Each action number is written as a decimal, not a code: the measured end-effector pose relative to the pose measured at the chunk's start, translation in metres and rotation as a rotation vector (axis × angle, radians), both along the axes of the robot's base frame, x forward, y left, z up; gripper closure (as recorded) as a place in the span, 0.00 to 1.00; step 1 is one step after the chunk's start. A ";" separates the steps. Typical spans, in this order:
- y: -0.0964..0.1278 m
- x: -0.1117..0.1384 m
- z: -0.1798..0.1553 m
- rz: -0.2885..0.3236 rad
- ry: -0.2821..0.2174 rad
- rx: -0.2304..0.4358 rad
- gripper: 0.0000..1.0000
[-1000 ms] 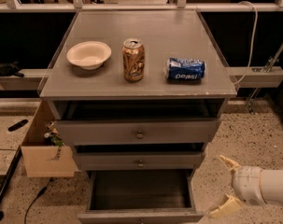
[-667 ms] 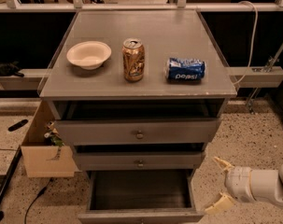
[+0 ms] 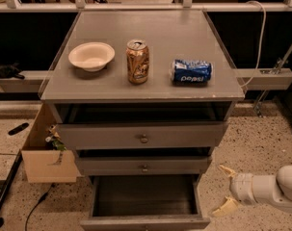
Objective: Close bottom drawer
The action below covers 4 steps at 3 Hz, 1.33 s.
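Note:
The bottom drawer [image 3: 144, 223] is the lowest of three grey drawers and stands pulled far out, showing its dark empty interior [image 3: 145, 195]. Its front edge runs along the bottom of the view; the knob is out of view. My gripper [image 3: 226, 188] is at the lower right, just right of the open drawer's right side, apart from it. Its two tan fingers [image 3: 227, 171] are spread open and hold nothing.
The middle drawer [image 3: 143, 165] and top drawer [image 3: 141, 136] stick out a little. On the cabinet top [image 3: 107, 88] are a white bowl [image 3: 91, 56], an upright gold can [image 3: 138, 61] and a lying blue Pepsi can [image 3: 192, 71]. A cardboard box [image 3: 42, 153] stands left of the cabinet.
My gripper has moved a little to the left, toward the open bottom drawer's right side. The drawers have not moved.

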State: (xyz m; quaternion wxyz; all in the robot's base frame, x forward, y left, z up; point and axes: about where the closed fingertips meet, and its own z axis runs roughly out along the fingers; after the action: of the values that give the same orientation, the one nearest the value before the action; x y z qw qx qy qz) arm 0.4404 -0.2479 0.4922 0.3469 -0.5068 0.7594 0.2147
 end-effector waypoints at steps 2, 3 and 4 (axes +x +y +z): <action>-0.011 -0.001 -0.008 0.003 0.017 0.015 0.50; -0.011 -0.001 -0.008 0.003 0.017 0.015 0.73; -0.011 -0.001 -0.008 0.003 0.017 0.015 0.96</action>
State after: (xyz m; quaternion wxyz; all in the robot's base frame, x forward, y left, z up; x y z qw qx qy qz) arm 0.4396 -0.2584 0.4840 0.3439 -0.5036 0.7598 0.2253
